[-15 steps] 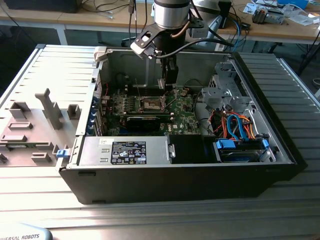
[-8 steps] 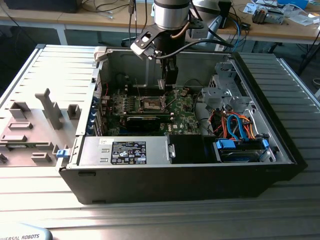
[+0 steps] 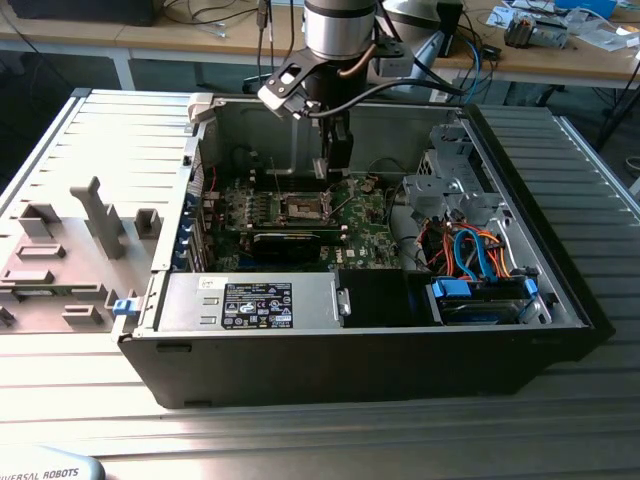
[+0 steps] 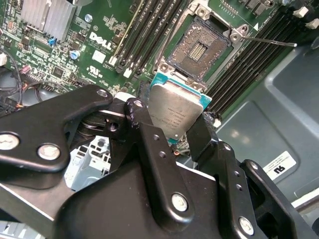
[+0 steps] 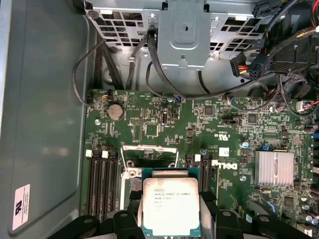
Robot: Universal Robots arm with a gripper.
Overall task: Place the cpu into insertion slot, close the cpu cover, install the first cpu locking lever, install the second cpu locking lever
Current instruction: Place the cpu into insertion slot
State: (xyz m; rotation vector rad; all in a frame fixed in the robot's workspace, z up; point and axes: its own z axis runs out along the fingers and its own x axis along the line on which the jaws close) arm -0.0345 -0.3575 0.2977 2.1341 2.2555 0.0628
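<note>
My gripper (image 4: pixel 175 127) is shut on the cpu (image 4: pixel 177 112), its black fingers (image 4: pixel 149 137) clamping two opposite edges of the chip. The silver-grey top of the cpu (image 5: pixel 171 205) faces the first wrist camera. In the second wrist view the insertion slot (image 4: pixel 199 47) lies open and bare on the green motherboard (image 4: pixel 107 42), a short way below the chip. The cpu cover (image 5: pixel 149 148) stands raised at the socket's edge. A thin locking lever (image 4: pixel 269 41) sticks out beside the socket. In the exterior view my gripper (image 3: pixel 335 165) hangs inside the open computer case, just above the insertion slot (image 3: pixel 300 207).
Long black memory slots (image 4: pixel 144 30) flank the socket on both sides. A finned heatsink (image 5: pixel 273 168), a metal drive cage (image 5: pixel 187 30) and loose cables (image 5: pixel 249 64) crowd the board's edges. The case wall (image 3: pixel 200 130) and power supply (image 3: pixel 250 300) hem in the board. A grey fixture tray (image 3: pixel 70 250) lies at the exterior view's left.
</note>
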